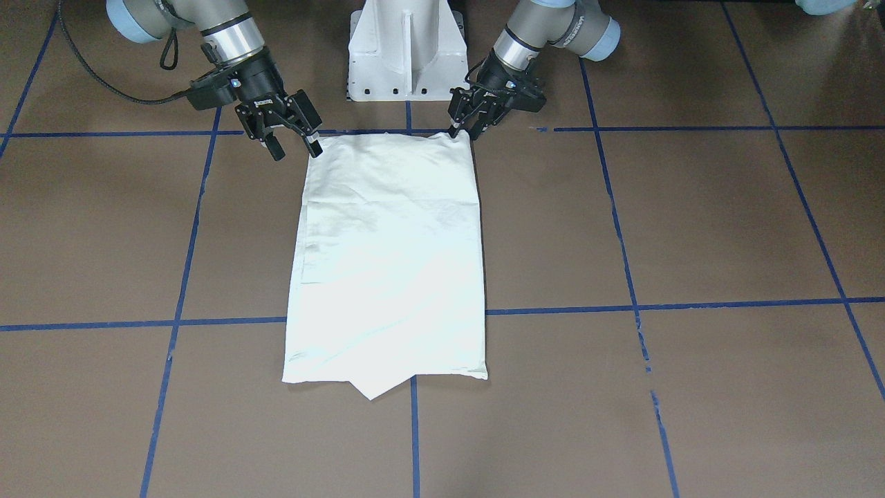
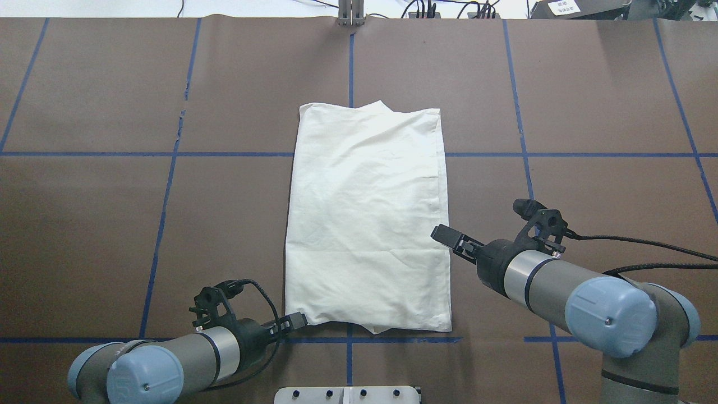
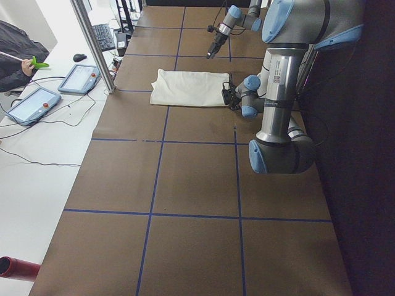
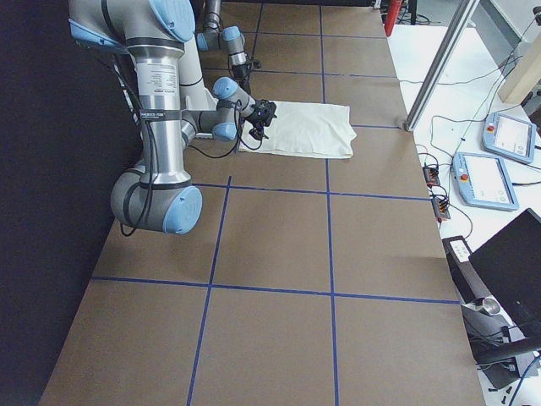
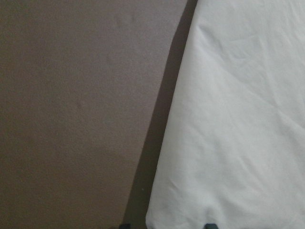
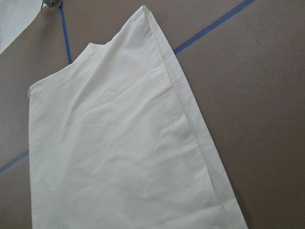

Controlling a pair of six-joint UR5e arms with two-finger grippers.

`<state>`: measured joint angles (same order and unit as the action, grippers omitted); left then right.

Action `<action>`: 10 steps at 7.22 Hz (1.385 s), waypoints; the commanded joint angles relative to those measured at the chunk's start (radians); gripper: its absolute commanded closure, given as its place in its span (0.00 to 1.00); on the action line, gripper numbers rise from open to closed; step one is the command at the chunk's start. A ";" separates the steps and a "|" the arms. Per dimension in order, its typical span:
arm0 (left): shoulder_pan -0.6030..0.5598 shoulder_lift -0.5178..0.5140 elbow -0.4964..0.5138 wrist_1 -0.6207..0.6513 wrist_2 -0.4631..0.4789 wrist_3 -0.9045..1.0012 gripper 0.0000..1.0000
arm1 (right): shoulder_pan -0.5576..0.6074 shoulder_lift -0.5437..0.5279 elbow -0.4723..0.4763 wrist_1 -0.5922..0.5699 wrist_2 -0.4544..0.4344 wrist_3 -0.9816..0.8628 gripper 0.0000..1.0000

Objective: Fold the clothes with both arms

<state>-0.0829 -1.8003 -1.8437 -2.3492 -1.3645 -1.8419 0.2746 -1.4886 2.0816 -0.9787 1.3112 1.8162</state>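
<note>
Brown paper crossed by blue tape lines covers the table [image 1: 691,221].

Front-facing view: the cream shirt [image 1: 390,263], plain side up and folded into a tall rectangle, lies flat mid-table, its near end just in front of the white pedestal [image 1: 408,48]. The left gripper [image 1: 462,131] is down at 1 robot-side corner. The right gripper [image 1: 296,146] hangs at the other corner, fingers spread wide, holding nothing.

Overhead view: the left gripper touches the shirt's near corner. The right gripper sits higher, beside the shirt's right edge. A small point of cloth pokes out past the far hem.

Side views: both show the shirt flat close to the robot, and add nothing about the fingers.

Left wrist view: 2 dark fingertips [image 5: 209,225] stand apart at the bottom edge, with the shirt corner between them, not clamped.

Right wrist view: the stitched hem runs diagonally, with bare table beside it.

Likely risks: the left fingers may close on only the top layer, so the layers would peel apart when lifted. If 1 arm lifts before the other has its corner, the fold would skew.
</note>
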 commanded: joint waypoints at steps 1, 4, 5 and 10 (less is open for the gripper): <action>0.000 -0.030 0.021 0.001 0.001 0.000 0.48 | 0.000 0.001 0.000 0.000 -0.001 0.000 0.00; -0.004 -0.033 0.015 0.001 0.008 0.001 0.75 | 0.000 0.002 0.000 0.000 -0.001 0.000 0.00; -0.011 -0.033 0.001 0.001 0.009 0.001 0.96 | -0.002 0.004 0.000 0.000 -0.001 0.000 0.00; -0.012 -0.036 0.001 0.001 0.010 0.001 1.00 | -0.075 0.042 -0.005 -0.061 -0.043 0.258 0.15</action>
<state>-0.0950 -1.8346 -1.8420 -2.3492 -1.3546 -1.8408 0.2267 -1.4555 2.0760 -1.0002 1.2747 1.9708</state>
